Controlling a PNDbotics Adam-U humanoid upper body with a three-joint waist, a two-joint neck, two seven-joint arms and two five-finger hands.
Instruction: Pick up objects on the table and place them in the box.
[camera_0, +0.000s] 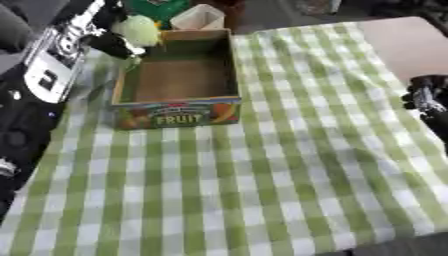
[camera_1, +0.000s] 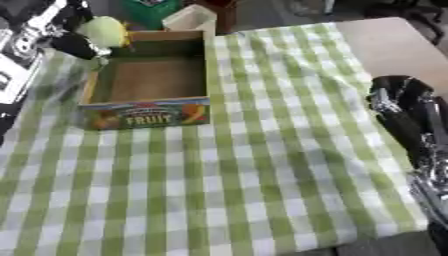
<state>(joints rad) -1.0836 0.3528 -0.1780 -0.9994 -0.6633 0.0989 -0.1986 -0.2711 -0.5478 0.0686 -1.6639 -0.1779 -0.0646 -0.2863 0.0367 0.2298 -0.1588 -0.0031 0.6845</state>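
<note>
Left eye view: the left hand (camera_0: 112, 41) comes in from the upper left and holds a pale yellow-green object (camera_0: 140, 29) at the far left corner of the box (camera_0: 178, 106) — dark fingers look curled round its lower side, though the blur leaves the exact grip unclear. The object sits just over or just outside the box's rim; I cannot tell which. The box is a shallow cardboard tray with "FRUIT" printed on its near wall, and its floor looks bare. It stands on the green-and-white checked cloth (camera_0: 262, 175) that covers the tabletop. A white container (camera_0: 199, 17) stands just behind the box. The right hand (camera_0: 426, 97) shows only as a dark shape at the right edge; whether its fingers are spread or curled I cannot tell.

Right eye view: more of the right arm (camera_1: 407, 125) appears, lying along the right side, well apart from the box. No other loose object shows on the cloth.

The risk, as I judge it, lies in the release — if the object is let go while over the corner rather than over the floor, it may catch the wall and roll off behind. A hand lowered onto the rim could also tip or drag the light box on the cloth.
</note>
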